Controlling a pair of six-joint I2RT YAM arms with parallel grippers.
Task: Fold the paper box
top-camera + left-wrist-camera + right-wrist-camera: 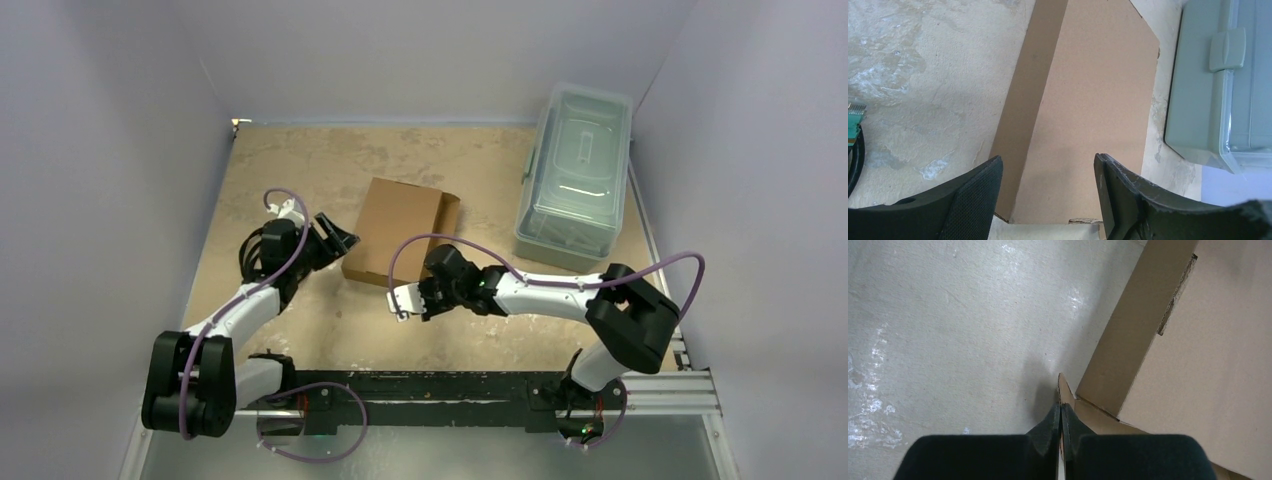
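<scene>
The paper box [395,225] is brown corrugated cardboard, folded into a shallow shape in the middle of the table. My right gripper [1061,412] is shut on a thin cardboard flap [1065,389] that sticks out at the box's near corner, and the box wall [1133,335] rises just beside it. In the top view this right gripper [398,300] sits at the box's near edge. My left gripper [335,240] stands open at the box's left side. Between its fingers the box top [1088,100] shows, and nothing is held.
A clear plastic lidded bin [575,175] stands at the back right, close to the box's right side, and the bin [1223,85] also shows in the left wrist view. White walls enclose the worn tan table [300,160]. A purple cable loops over each arm.
</scene>
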